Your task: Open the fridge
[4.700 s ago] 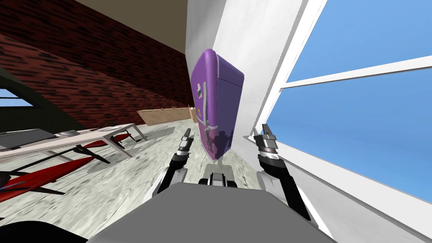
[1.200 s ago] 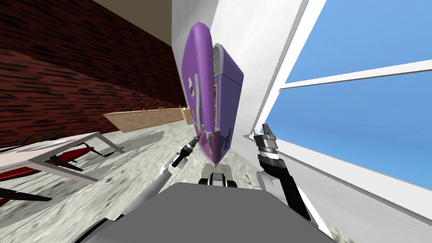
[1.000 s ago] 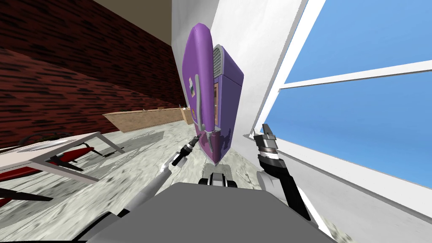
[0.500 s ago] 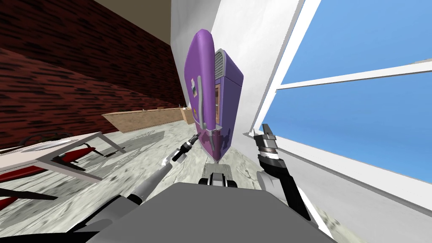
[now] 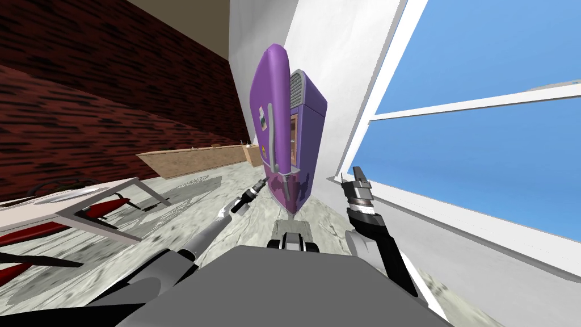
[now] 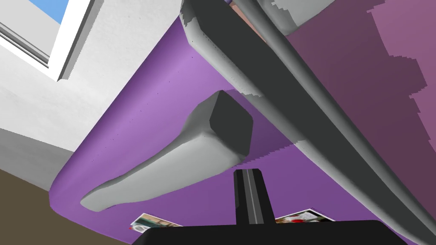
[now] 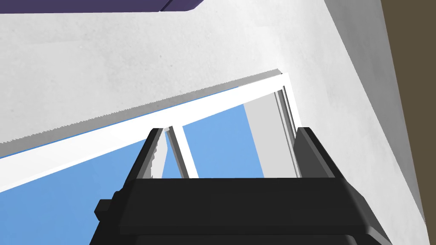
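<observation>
White wall (image 5: 335, 62) by the window (image 5: 488, 51) backs the upright purple fridge (image 5: 311, 119), its door (image 5: 266, 79) ajar.
A long grey handle (image 5: 271, 139) runs vertically down the door. The left gripper (image 5: 262, 183), fingers pressed together, sits at its lower end. The right gripper (image 5: 358, 175) is spread apart.

No word, brand or number can be read anywhere. The purple fridge door (image 5: 271, 91) carries a small pale card (image 5: 261, 117) beside its grey handle (image 5: 271, 136) and a yellow sticker (image 5: 263, 151) lower down. The left wrist view shows two picture cards (image 6: 155, 222) on that door, with any print too small to make out.
</observation>
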